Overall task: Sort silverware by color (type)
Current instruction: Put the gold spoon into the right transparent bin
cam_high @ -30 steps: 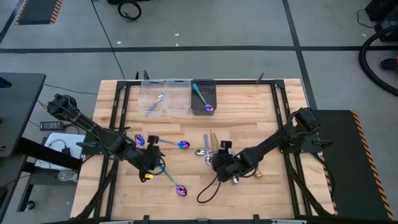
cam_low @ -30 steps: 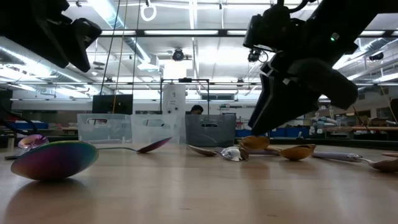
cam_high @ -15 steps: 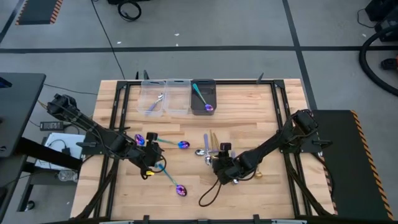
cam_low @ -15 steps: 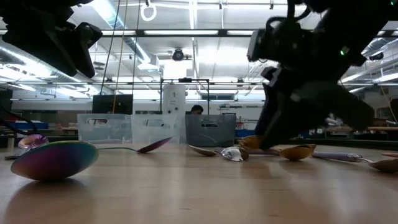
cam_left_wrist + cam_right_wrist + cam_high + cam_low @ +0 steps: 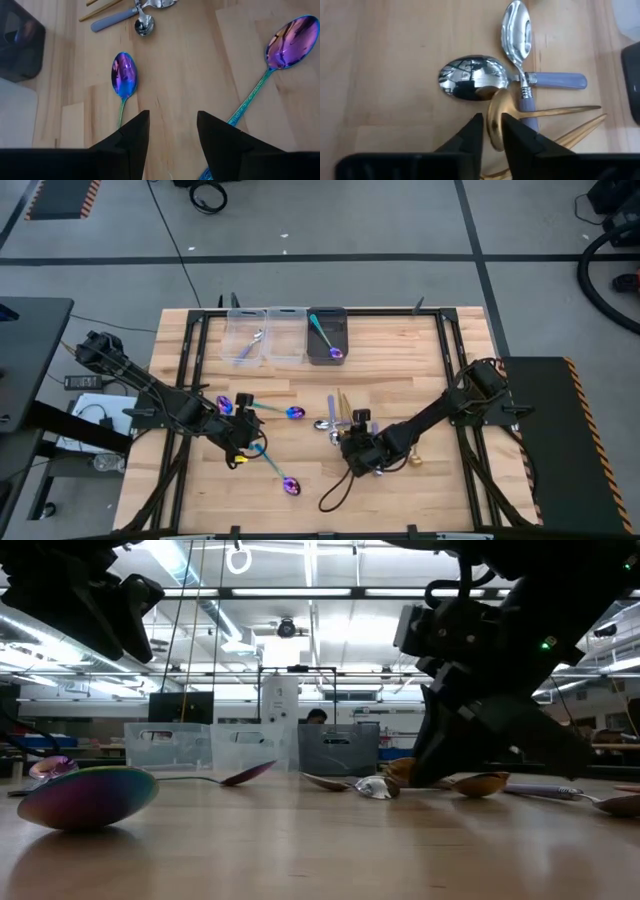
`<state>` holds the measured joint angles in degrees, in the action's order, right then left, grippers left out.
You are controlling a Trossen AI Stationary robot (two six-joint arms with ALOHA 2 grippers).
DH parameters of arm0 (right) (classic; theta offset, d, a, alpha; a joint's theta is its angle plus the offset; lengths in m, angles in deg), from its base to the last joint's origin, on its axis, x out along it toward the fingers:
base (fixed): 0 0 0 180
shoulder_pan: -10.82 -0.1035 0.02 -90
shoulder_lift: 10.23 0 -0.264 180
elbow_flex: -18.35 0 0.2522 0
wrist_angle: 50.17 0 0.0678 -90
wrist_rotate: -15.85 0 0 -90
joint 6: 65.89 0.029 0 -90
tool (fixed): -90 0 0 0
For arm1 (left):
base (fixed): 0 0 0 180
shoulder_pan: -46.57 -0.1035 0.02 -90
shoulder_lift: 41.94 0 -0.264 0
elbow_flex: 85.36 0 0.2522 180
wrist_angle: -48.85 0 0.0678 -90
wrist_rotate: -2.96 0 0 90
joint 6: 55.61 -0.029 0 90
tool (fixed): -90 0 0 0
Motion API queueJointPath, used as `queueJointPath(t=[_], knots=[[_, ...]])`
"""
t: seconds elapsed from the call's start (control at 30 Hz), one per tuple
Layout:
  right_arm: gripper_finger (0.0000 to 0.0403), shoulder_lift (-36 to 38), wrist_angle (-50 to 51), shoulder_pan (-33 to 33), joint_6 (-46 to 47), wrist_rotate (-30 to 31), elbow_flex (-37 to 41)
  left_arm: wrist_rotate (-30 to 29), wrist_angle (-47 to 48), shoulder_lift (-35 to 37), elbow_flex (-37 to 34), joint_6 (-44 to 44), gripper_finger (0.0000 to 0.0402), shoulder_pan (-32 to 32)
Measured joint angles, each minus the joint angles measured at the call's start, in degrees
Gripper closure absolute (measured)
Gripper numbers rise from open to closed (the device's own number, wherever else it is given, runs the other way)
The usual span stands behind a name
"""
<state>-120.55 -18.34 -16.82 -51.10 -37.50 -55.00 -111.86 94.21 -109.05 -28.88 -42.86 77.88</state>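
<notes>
Your left gripper (image 5: 243, 442) hovers over iridescent spoons (image 5: 288, 484), jaws apart, empty; bins (image 5: 285, 337) at back, dark one holding iridescent spoon (image 5: 325, 340); spoon cluster (image 5: 335, 418) mid-table; your right gripper (image 5: 352, 452) low on it, jaws narrow, pinching gold spoon (image 5: 496, 125) bowl beside silver spoons (image 5: 472, 84)
</notes>
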Motion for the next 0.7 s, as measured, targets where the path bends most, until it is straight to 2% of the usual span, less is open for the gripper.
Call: queueJointPath(t=[0.1,0.17,0.4,0.53,0.7], knots=[[0.0377,0.1,0.2,0.0,-0.5,0.4,-0.1,0.0,0.0,0.0,0.0,-0.9,0.0230,0.0],[0.0391,0.4,0.4,0.0,-1.4,1.1,-0.6,0.0,0.0,0.0,0.0,-2.0,0.0230,0.0],[0.0388,1.7,4.6,-0.1,-3.5,4.1,-4.8,-1.1,0.1,-0.6,0.0,-7.2,0.0230,-1.7],[0.0393,2.9,5.1,-0.1,-7.3,6.6,-6.6,-5.3,-2.2,-3.1,0.0,-11.1,0.0230,-2.7],[0.0392,5.5,4.7,-0.1,-9.1,10.2,-8.0,-9.9,-9.7,-6.7,0.0,-20.2,0.0230,-4.1]])
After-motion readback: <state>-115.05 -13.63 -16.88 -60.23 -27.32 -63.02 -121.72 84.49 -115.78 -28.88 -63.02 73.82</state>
